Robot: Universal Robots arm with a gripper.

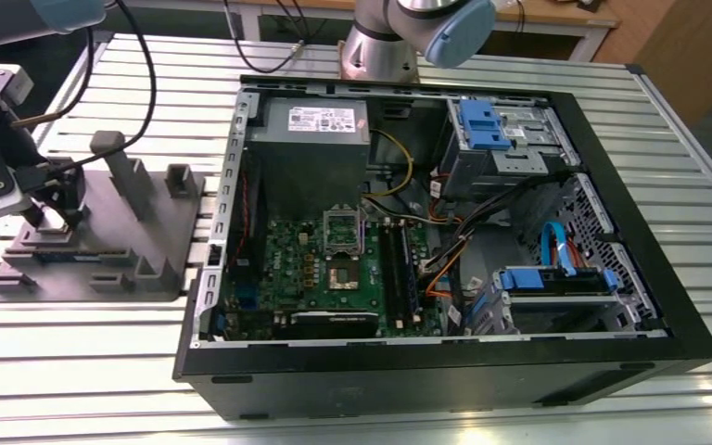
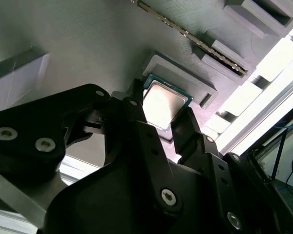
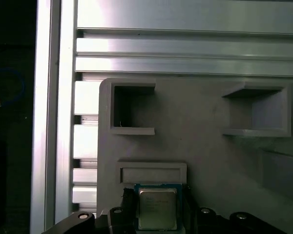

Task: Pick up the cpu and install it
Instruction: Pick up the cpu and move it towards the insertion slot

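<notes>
Both wrist views show the gripper (image 2: 161,117) straddling the cpu (image 2: 163,103) in a grey fixture's (image 2: 88,44) recess; whether it clamps cannot be told. The exterior view adds the computer case (image 1: 455,375) beside the fixture.

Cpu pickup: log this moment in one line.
phase: pickup | hand: at cpu | cpu: in pocket of grey fixture | computer case: open, on the exterior view's right of fixture

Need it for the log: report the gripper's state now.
Gripper: over the cpu on the grey fixture; it is part shut, but whether it grips the cpu cannot be told.
</notes>
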